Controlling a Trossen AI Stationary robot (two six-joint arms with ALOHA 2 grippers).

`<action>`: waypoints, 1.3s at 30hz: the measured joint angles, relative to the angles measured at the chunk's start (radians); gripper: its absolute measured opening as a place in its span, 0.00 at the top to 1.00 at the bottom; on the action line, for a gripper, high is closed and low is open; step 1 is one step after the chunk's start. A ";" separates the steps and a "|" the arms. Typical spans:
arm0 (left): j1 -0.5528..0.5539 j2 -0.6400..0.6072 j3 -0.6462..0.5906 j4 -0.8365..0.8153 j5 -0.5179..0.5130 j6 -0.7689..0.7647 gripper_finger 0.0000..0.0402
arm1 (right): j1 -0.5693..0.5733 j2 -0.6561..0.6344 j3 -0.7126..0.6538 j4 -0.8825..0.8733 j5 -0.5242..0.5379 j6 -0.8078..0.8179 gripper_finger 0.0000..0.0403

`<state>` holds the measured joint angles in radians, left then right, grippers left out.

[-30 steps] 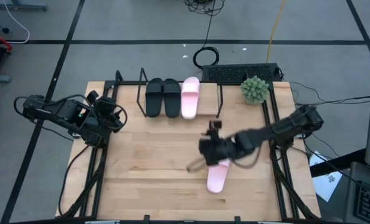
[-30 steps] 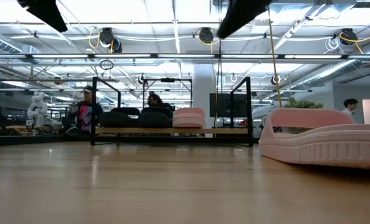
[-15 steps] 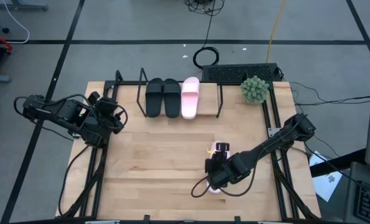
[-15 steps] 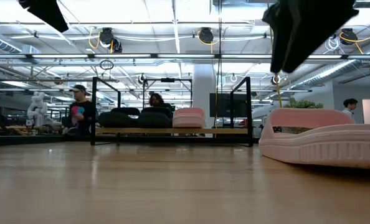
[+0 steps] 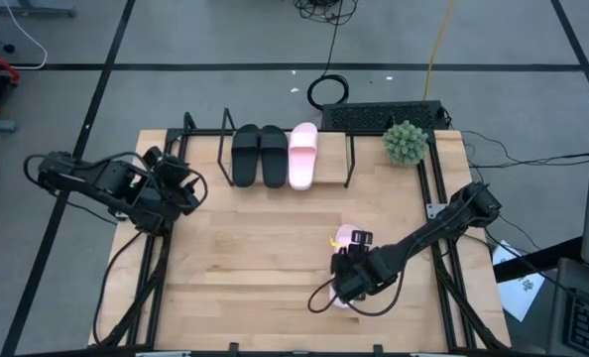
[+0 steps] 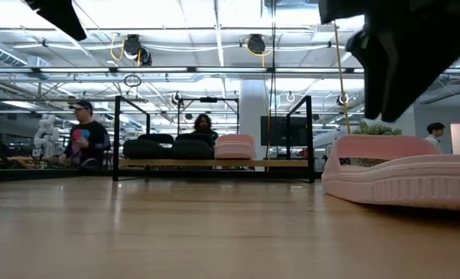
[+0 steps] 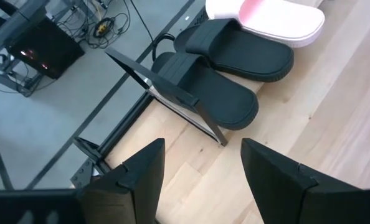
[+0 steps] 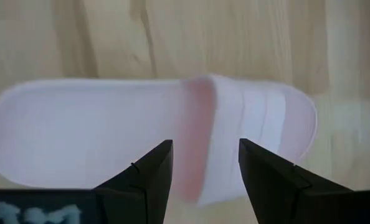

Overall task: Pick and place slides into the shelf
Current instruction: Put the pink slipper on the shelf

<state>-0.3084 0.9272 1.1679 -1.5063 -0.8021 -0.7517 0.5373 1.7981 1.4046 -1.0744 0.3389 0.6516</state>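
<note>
So, counting slides: four total, two pale pink and two matte black. Nearest the front edge of the table (image 5: 235, 258) is the loose pink slide (image 8: 147, 134), lying flat on the bare wood by itself, well apart from the others; it's a smooth one-piece sandal with a wide strap and a ribbed sole edge that shows in the low view (image 6: 404, 174). The right gripper (image 5: 349, 283) hangs directly over it with its two fingers (image 8: 269, 177) spread open, one on each side of the strap, not closed on anything. Farther back, the left gripper (image 5: 180, 188) sits near the left edge of the table, fingers also apart and empty. At the far end is the shelf (image 5: 346, 159), one low rack with a black wire frame, holding three slides side by side: the two black slides (image 5: 259, 156) touching each other, then the second pink slide (image 5: 302, 155) right beside them.
</note>
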 joint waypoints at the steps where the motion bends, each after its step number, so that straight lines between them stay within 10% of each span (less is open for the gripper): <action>1: 0.000 0.005 0.000 0.000 0.000 0.006 0.47 | -0.001 0.000 -0.011 0.000 0.000 0.009 0.57; 24: 0.000 0.070 0.000 0.000 -0.005 0.042 0.47 | -0.053 0.000 -0.179 0.056 0.050 0.098 0.59; 39: 0.000 0.070 0.000 0.000 -0.005 0.037 0.47 | -0.053 0.000 -0.236 0.074 0.163 0.174 0.96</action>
<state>-0.3084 0.9970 1.1679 -1.5059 -0.8066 -0.7149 0.4839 1.7977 1.1690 -1.0003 0.5014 0.8255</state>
